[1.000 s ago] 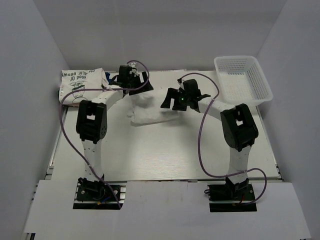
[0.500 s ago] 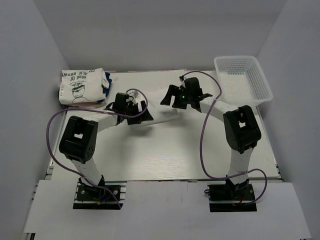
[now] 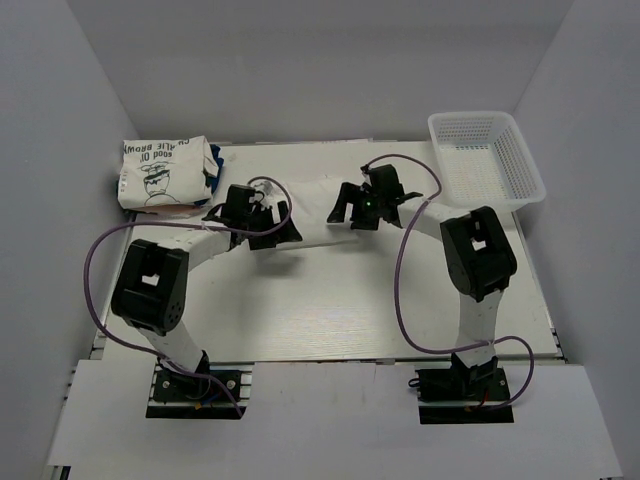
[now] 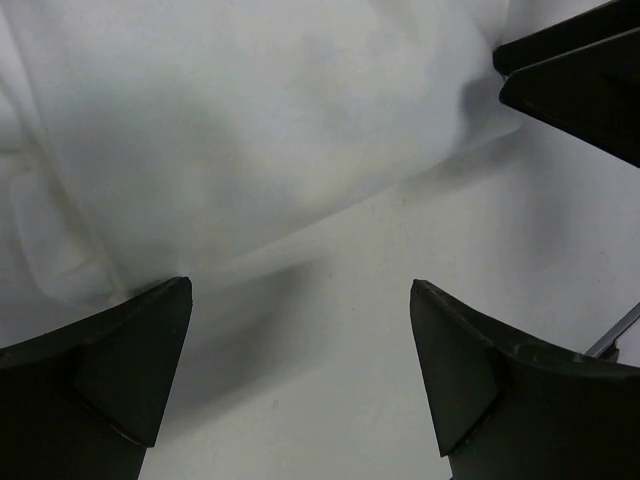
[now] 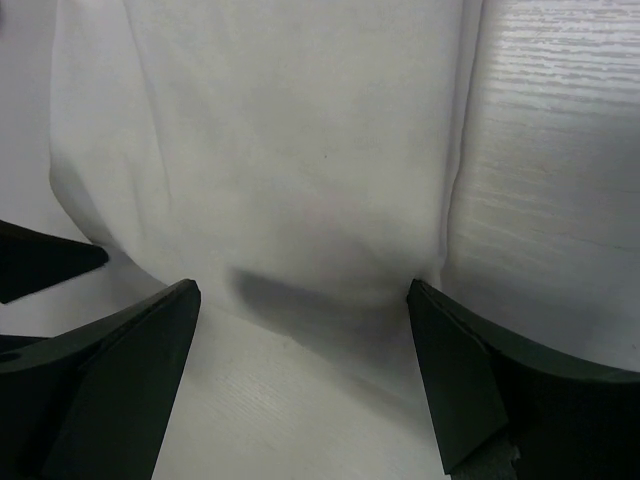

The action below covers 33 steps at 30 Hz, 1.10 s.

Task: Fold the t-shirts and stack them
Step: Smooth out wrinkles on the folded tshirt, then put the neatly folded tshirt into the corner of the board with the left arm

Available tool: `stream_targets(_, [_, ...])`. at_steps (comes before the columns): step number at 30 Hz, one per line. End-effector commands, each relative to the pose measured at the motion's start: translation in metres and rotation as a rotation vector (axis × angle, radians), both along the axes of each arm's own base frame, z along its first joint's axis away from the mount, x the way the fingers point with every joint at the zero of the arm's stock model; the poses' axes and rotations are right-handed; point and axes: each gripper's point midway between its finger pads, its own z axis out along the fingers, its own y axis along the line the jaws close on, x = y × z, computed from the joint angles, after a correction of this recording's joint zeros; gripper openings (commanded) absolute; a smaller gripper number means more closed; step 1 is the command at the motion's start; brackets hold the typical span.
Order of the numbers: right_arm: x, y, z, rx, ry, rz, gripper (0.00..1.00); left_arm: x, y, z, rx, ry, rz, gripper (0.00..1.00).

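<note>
A folded white t-shirt (image 3: 160, 173) with a black Charlie Brown drawing lies at the back left, with a bit of blue print showing at its right edge. A second, plain-looking white t-shirt (image 3: 312, 222) lies folded nearly flat in the middle of the table. My left gripper (image 3: 250, 222) hangs open at that shirt's left edge. In the left wrist view the shirt (image 4: 250, 130) lies just beyond the gripper (image 4: 300, 380), which holds nothing. My right gripper (image 3: 368, 208) is open at the shirt's right side. The right wrist view shows the cloth (image 5: 270, 150) ahead of the empty gripper (image 5: 300, 370).
A white mesh basket (image 3: 480, 118) stands at the back right corner. White walls close in the table on the left, back and right. Purple cables loop from both arms. The right gripper's fingers (image 4: 580, 80) show in the left wrist view.
The left arm swung from beside the folded shirt at the back down to the left edge of the middle shirt. The right gripper shifted slightly. Both stayed open.
</note>
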Motion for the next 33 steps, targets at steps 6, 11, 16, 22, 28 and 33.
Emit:
stream_targets(6, [-0.004,-0.010,0.089,-0.056,-0.265,0.135,0.90,0.038,0.032,0.069,0.167,-0.140,0.083,1.00])
stream_targets(11, [-0.018,-0.019,0.104,-0.060,-0.311,0.145,0.90,0.056,0.042,0.056,0.236,-0.094,0.120,1.00])
stream_targets(16, [-0.024,-0.041,0.117,-0.112,-0.350,0.066,0.90,0.071,0.045,0.036,0.276,-0.026,0.165,1.00])
stream_targets(22, [-0.032,-0.058,0.126,-0.149,-0.394,0.010,0.90,0.079,0.055,-0.012,0.360,0.108,0.228,1.00])
stream_targets(28, [-0.034,-0.065,0.120,-0.176,-0.381,-0.009,0.90,0.088,0.027,-0.031,0.286,0.113,0.178,1.00])
stream_targets(33, [-0.032,-0.068,0.113,-0.194,-0.369,-0.018,0.90,0.098,0.007,-0.042,0.197,0.121,0.152,0.83])
